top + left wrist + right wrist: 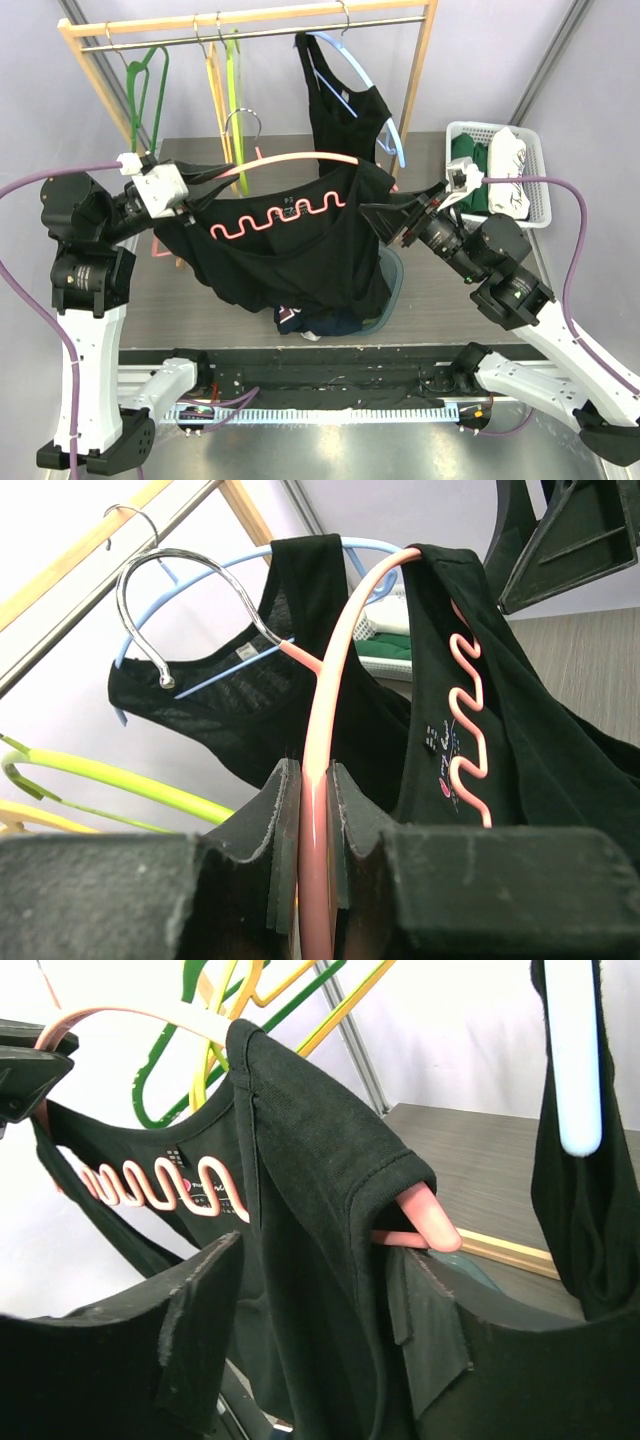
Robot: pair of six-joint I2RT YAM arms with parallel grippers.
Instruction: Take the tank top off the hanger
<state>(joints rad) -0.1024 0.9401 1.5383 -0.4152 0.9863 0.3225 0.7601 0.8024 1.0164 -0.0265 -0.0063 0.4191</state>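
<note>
A black tank top (290, 250) hangs on a pink hanger (300, 160) held up over the table. My left gripper (215, 175) is shut on the hanger's left arm; in the left wrist view the pink bar (330, 660) runs straight between my pads (312, 780). My right gripper (385, 220) is at the top's right shoulder. In the right wrist view its jaws (312, 1260) stand open around the black strap (300, 1140), right below the hanger's pink tip (430, 1215). The right pad touches the cloth; the left pad is apart from it.
A wooden rack (250, 20) at the back carries green and yellow hangers (150, 80) and another black top on a blue hanger (340, 100). A white basket (535, 150) of clothes stands at the right. Dark clothes (330, 318) lie heaped under the held top.
</note>
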